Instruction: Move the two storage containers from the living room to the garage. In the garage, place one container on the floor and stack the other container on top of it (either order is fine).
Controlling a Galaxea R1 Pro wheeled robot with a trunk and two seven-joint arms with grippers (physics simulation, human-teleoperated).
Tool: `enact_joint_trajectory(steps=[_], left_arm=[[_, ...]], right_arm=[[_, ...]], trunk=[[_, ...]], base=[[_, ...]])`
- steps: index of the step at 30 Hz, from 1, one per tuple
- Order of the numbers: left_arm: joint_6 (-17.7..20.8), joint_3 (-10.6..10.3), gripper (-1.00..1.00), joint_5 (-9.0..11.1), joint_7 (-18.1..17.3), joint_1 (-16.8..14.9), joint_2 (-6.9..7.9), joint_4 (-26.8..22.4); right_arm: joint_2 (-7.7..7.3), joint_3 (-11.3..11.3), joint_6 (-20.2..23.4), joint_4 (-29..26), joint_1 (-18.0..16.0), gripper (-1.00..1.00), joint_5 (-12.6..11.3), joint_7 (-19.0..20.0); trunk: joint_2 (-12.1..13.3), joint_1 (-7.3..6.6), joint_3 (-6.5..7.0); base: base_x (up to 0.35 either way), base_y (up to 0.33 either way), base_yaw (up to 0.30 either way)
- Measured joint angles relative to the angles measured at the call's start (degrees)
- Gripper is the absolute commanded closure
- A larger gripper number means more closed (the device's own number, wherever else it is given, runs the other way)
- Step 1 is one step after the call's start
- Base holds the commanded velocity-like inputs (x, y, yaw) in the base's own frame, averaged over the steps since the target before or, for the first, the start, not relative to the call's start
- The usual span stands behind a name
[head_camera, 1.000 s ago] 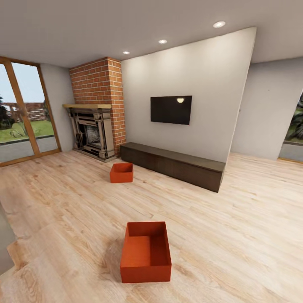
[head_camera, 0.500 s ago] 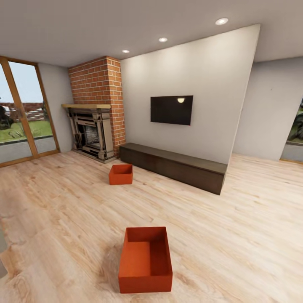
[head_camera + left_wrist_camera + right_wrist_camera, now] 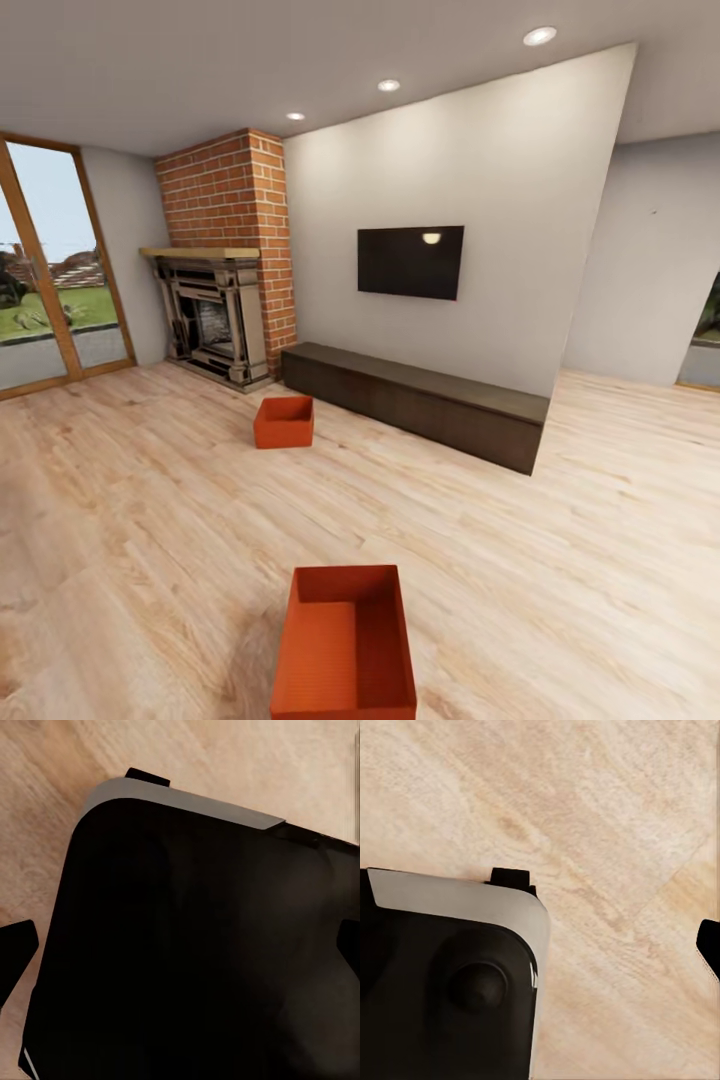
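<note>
The whole head view has shifted since a second ago: the nearer storage container (image 3: 345,650) now sits lower and larger in the picture, its near edge cut by the frame, and the fireplace (image 3: 212,315) and window (image 3: 40,280) have slid sideways, which reads as the camera and robot rolling forward across the living room, not as the boxes moving. For the task, this likely means the approach to the first pickup is almost done, with nothing yet lifted and the garage trip still ahead. Both containers are orange-red, open-topped rectangular boxes with thin plain walls and empty insides, resting flat on the light wood plank floor (image 3: 560,560). The farther storage container (image 3: 284,422) lies well beyond the nearer one, near the end of the long dark low bench (image 3: 420,400) and in front of the brick chimney (image 3: 230,190); a black TV (image 3: 410,262) hangs on the wall above the bench. In the left wrist view, the left tool (image 3: 180,945) shows dark fingertips at opposite edges (set wide apart), above the robot's black base (image 3: 195,945), with no container near it. In the right wrist view, one dark fingertip (image 3: 709,945) of the right tool shows, so I cannot tell its opening; bare planks lie under it.
</note>
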Motion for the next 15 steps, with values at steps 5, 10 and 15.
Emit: enact_joint_trajectory(steps=[5, 10, 15], left_arm=[[0.0, 0.0, -1.00, 0.0, 0.0, 0.0, 0.00, 0.0], [0.0, 0.0, -1.00, 0.0, 0.0, 0.0, 0.00, 0.0], [0.0, -0.1, -1.00, 0.0, 0.0, 0.0, 0.00, 0.0]], right_arm=[[0.00, 0.0, 0.0, 0.0, 0.0, -1.00, -0.1, 0.0], [0.00, -0.1, 0.0, 0.0, 0.0, -1.00, -0.1, 0.0], [0.00, -0.1, 0.0, 0.0, 0.0, -1.00, -0.1, 0.0]], trunk=[[0.0, 0.00, 0.00], [0.0, 0.00, 0.00], [0.0, 0.00, 0.00]], base=[[0.318, 0.000, 0.000], [0.318, 0.000, 0.000], [0.318, 0.000, 0.000]])
